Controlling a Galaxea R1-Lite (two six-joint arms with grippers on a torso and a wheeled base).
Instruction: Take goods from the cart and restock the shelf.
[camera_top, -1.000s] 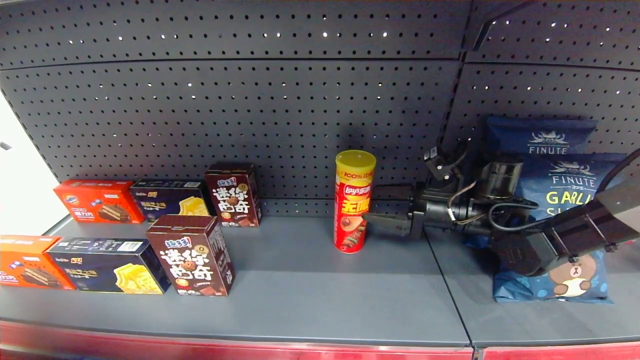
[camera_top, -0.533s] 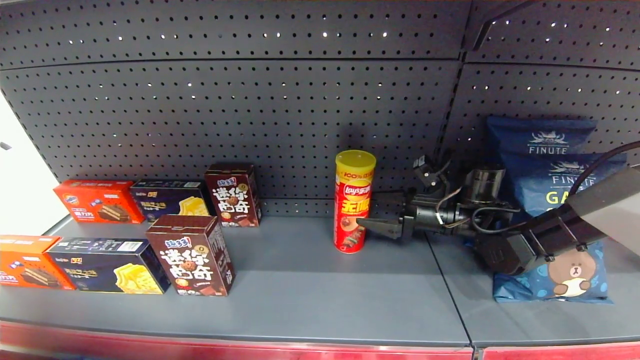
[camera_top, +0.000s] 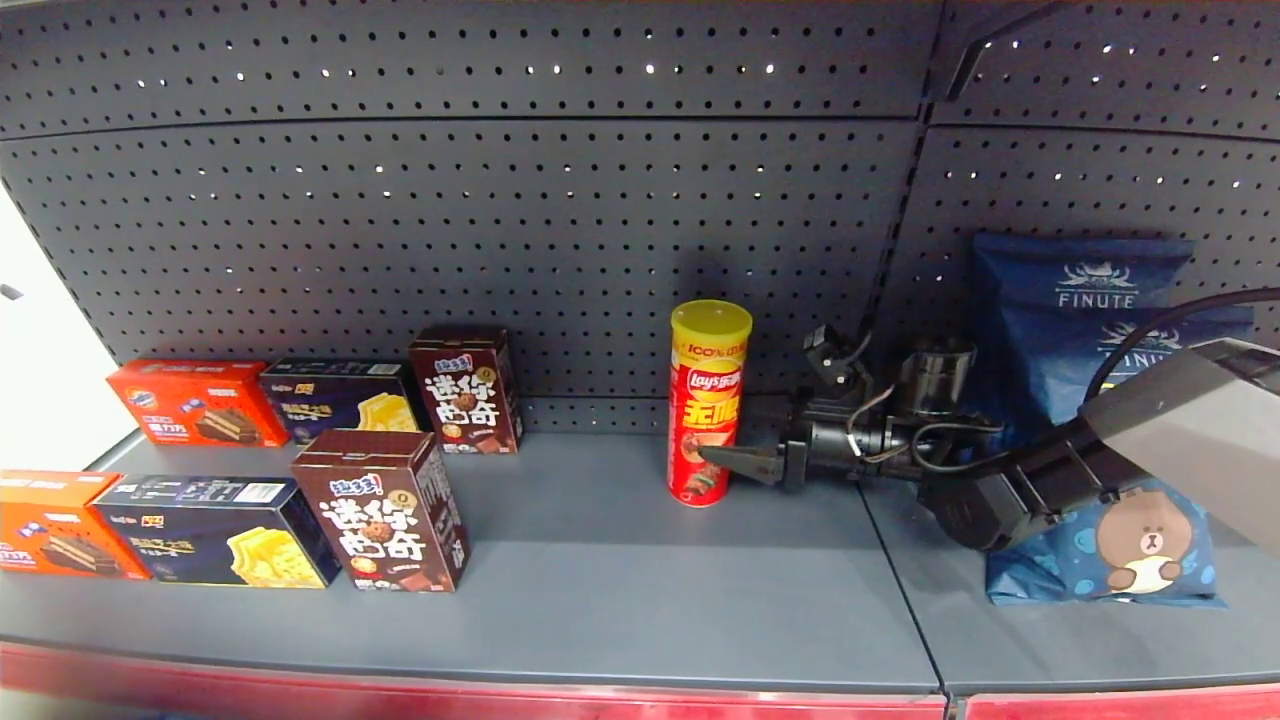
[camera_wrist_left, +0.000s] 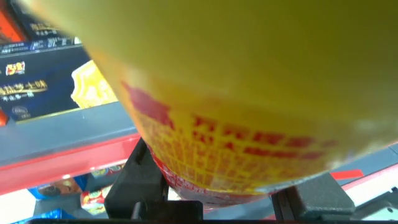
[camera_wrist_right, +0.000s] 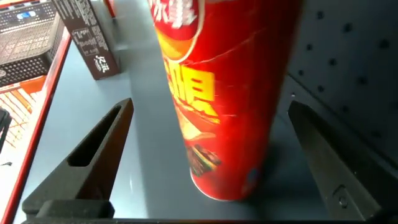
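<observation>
A red chips can (camera_top: 708, 400) with a yellow lid stands upright on the grey shelf (camera_top: 620, 580) near the pegboard back. My right gripper (camera_top: 712, 452) is open around its lower half. In the right wrist view the can (camera_wrist_right: 224, 93) sits between the two fingers (camera_wrist_right: 93, 155) with a gap on each side. The far finger is hidden behind the can in the head view. In the left wrist view my left gripper (camera_wrist_left: 227, 193) is shut on a yellow and red can (camera_wrist_left: 236, 93), held close to the camera below the shelf's red front edge (camera_wrist_left: 62, 162).
Brown (camera_top: 385, 510), navy (camera_top: 215, 530) and orange (camera_top: 195, 400) boxes stand in two rows on the shelf's left. Blue snack bags (camera_top: 1100, 290) lean against the pegboard (camera_top: 500, 220) on the right, behind my right arm. Bare shelf lies in front of the can.
My right gripper has slid left and slightly down along the shelf, so its fingers now reach further around the standing can. The can has not moved.
</observation>
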